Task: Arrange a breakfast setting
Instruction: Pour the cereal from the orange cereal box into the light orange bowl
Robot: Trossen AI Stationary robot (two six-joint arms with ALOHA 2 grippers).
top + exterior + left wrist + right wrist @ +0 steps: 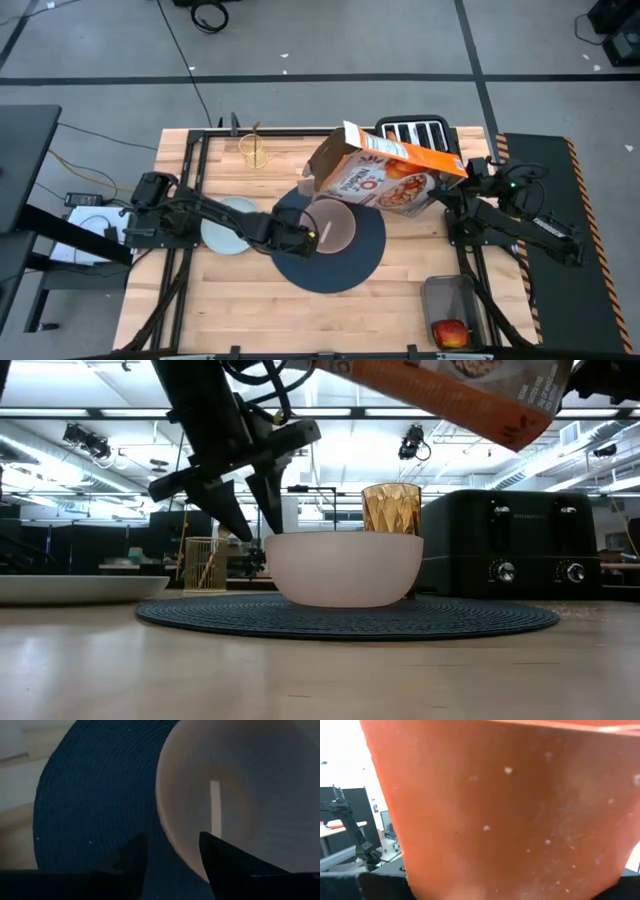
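The pink bowl (335, 225) stands on the round dark-blue mat (345, 265). My left gripper (308, 233) is open, pointing down at the bowl's left rim (167, 827), with one finger inside the bowl and one over the mat. My right gripper (462, 172) is shut on the orange-and-brown cereal box (385, 170), which is held high and tipped, its open top (318, 172) above the bowl's far side. The pale-blue plate (228, 225) lies left of the mat. The amber tumbler (390, 510) stands behind the bowl. The red apple (450, 332) lies in a tray at the near right. My left gripper straddles the bowl's left rim; I cannot tell whether either finger touches it. My right gripper holds the cereal box at its closed bottom end (445, 168), coming from the table's right. The box fills most of the wrist view (495, 820), and the fingers show at the bottom edge. The box is lifted clear, lying almost on its side, open end toward the left.
The black toaster (415, 128) stands at the far edge behind the box. A gold wire basket stands at the far left. A clear tray (450, 305) sits at the near right corner. Bare wood lies near the front edge.
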